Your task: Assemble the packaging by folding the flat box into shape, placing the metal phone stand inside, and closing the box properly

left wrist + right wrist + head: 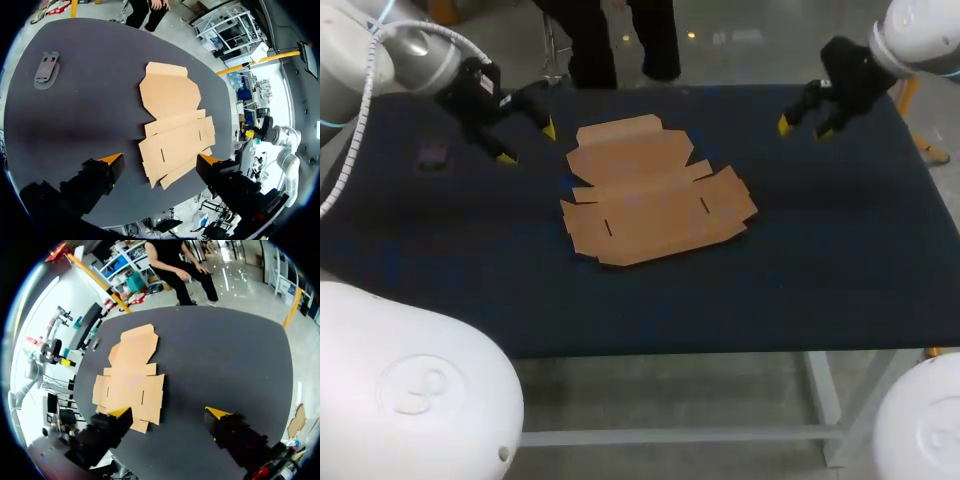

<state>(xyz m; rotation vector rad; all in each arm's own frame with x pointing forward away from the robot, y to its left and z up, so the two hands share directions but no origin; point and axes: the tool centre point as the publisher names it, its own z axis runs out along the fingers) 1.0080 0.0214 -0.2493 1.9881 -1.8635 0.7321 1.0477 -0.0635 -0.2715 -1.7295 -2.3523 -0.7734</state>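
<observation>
A flat, unfolded brown cardboard box (655, 193) lies in the middle of the dark table. The left wrist view shows the cardboard box (172, 120) ahead of my open left gripper (162, 165). The metal phone stand (432, 155) is a dark grey piece at the far left; the left wrist view shows this phone stand (46, 70) well off from the box. My left gripper (527, 143) hovers open just left of the box's far flap. My right gripper (804, 128) hangs open at the far right, empty. In the right wrist view the box (131, 375) lies ahead of the right gripper (167, 413).
The dark tabletop (820, 260) has bare room in front of the box and to its right. My left arm (420, 50) comes in from the far left corner, my right arm (910, 35) from the far right corner.
</observation>
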